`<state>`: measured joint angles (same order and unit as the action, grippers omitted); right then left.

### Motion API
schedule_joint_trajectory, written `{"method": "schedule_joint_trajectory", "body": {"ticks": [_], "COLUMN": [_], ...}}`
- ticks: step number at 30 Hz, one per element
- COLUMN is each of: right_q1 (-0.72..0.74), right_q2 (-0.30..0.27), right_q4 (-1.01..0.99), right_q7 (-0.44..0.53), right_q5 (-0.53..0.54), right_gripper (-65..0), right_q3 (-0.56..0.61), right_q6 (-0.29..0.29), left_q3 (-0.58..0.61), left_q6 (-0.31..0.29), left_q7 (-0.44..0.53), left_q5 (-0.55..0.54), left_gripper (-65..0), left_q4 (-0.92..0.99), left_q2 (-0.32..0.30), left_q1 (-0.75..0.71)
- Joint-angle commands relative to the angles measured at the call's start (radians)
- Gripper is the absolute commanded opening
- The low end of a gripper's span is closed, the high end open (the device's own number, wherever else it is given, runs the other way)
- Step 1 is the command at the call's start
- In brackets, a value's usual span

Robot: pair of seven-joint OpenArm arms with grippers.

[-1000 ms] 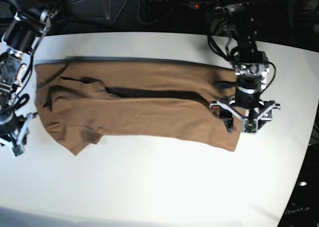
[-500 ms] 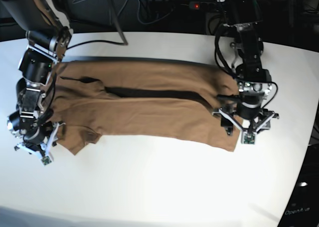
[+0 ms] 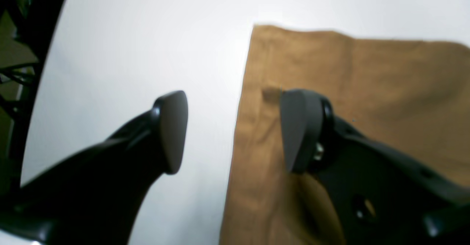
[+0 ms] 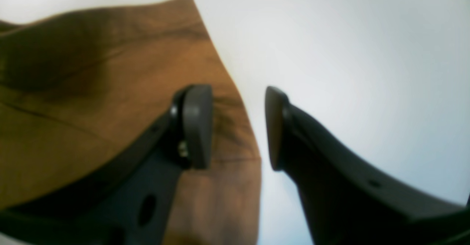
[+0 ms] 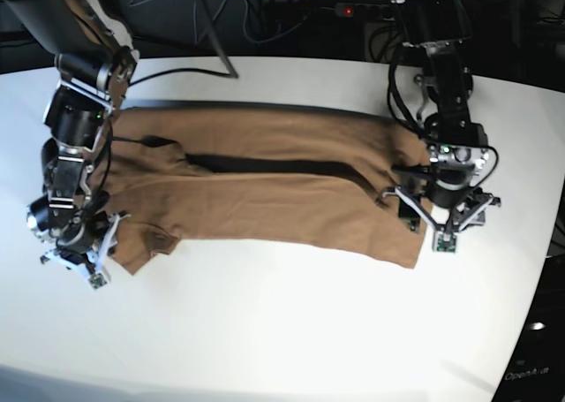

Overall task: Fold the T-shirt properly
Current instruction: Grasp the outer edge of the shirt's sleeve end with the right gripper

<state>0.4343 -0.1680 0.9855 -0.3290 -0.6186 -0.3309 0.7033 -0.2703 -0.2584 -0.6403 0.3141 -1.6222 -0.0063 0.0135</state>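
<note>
White table [image 5: 282, 331] under dark clutter at the back; the T-shirt [image 5: 265, 190] lies across it, long sides already folded inward into a band, judging by the dark seam along its middle; the crosswise folds look still to do; left gripper [image 3: 231, 131] straddles the hem-end edge, jaws wide, holding nothing; right gripper [image 4: 238, 127] likewise spans the sleeve-end edge, jaws apart and empty.

1 T-shirt [image 5: 265, 185], 2 grippers, left gripper [image 5: 433, 223] and right gripper [image 5: 78, 259], 1 table [image 5: 291, 331].
</note>
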Motion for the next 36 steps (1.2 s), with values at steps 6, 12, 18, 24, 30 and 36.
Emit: {"method": "schedule_joint_trajectory", "body": {"ticks": [6,12,18,24,30,36], "right_q1": [0.091,0.093,0.093,0.093,0.097,0.166], "right_q2": [-0.009,-0.023,-0.051,-0.054,-0.054,-0.087], "right_q4": [-0.106,-0.109,-0.112,-0.113,-0.182,-0.366], "right_q7": [0.052,0.07,0.129,0.135,0.198,0.264], "right_q5": [0.007,-0.034,-0.037,-0.036,-0.037,-0.039], "right_gripper": [-40.3,-40.3,-40.3,-40.3,-40.3,-40.3], "right_q3": [0.006,0.006,0.008,0.008,0.008,0.008], "right_q6": [-0.005,-0.005,-0.005,-0.005,-0.005,-0.005], "left_q3": [0.001,0.001,0.001,0.001,0.001,-0.002], "left_q6": [0.011,0.011,0.011,0.011,0.011,0.011], "left_q7": [0.024,-0.031,-0.031,-0.036,-0.037,-0.037], "left_q5": [0.001,0.001,0.001,0.001,0.001,0.003], "left_gripper": [-26.1,-26.1,-26.1,-26.1,-26.1,-26.1], "left_q4": [-0.1,-0.132,-0.131,-0.132,-0.132,-0.132], "left_q2": [-0.014,-0.016,-0.016,-0.014,-0.014,-0.016], "left_q1": [0.013,0.012,0.012,0.012,-0.008,-0.01]}}
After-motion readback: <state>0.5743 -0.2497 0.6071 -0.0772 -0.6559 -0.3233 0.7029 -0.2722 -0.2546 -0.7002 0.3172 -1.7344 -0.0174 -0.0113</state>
